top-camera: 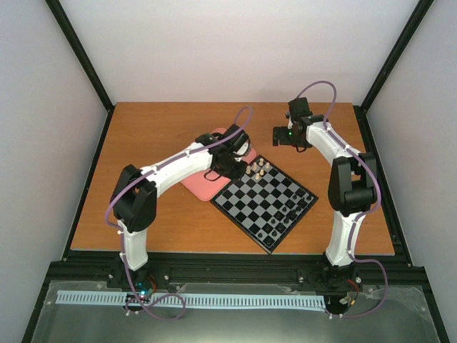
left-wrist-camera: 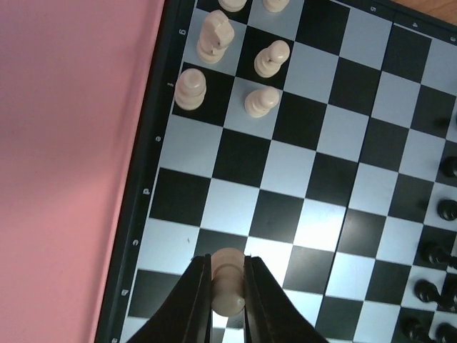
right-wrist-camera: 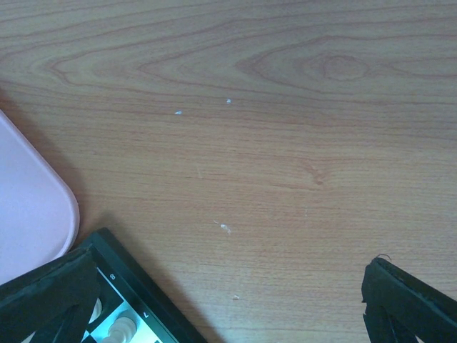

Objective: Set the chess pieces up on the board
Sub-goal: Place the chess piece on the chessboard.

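Observation:
The board (top-camera: 258, 209) lies turned like a diamond at mid table. In the left wrist view my left gripper (left-wrist-camera: 228, 287) is shut on a cream chess piece (left-wrist-camera: 228, 275), held over the board (left-wrist-camera: 235, 153) near its left edge. Several cream chess pieces (left-wrist-camera: 190, 88) stand in the board's far corner (top-camera: 258, 170). Black pieces (left-wrist-camera: 447, 209) line the opposite side. My right gripper (top-camera: 280, 136) hovers open over bare wood behind the board; only its fingertips (right-wrist-camera: 44, 293) show, wide apart, with nothing between them.
A pink tray (top-camera: 198, 183) lies against the board's left side, under my left arm, and shows as well in the wrist views (left-wrist-camera: 71, 143) (right-wrist-camera: 28, 207). The board's corner (right-wrist-camera: 139, 289) peeks into the right wrist view. Black frame rails edge the wooden table (top-camera: 171, 128).

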Available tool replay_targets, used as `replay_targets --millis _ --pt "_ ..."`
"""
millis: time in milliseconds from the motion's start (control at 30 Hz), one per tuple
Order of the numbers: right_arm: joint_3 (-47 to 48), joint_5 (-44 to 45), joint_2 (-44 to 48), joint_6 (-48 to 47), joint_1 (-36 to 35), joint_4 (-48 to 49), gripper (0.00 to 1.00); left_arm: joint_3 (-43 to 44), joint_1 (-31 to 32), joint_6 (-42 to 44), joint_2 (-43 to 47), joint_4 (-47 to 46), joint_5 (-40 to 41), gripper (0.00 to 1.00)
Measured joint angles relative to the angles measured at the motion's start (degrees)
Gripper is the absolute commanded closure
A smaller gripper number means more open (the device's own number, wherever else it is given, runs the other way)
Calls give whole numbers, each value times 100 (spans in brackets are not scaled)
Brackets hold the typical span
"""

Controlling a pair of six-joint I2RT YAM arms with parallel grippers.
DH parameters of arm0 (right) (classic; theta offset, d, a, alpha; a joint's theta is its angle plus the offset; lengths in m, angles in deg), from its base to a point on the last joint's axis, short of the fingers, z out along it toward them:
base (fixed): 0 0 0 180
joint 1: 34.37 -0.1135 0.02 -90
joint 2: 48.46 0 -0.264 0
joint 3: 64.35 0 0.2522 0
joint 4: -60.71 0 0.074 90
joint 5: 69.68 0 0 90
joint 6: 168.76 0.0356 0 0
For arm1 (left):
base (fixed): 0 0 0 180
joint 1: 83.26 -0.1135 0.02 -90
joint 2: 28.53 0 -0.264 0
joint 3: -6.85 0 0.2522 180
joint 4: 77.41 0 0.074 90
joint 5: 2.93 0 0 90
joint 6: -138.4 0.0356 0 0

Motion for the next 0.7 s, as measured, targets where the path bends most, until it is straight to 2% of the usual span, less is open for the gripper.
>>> replay_targets --millis 367,700 --pt "0 24 0 -4 0 33 0 487 197 -181 -964 -317 76 99" --pt "-46 66 2 -4 7 50 0 892 199 -186 -1384 -356 79 99"
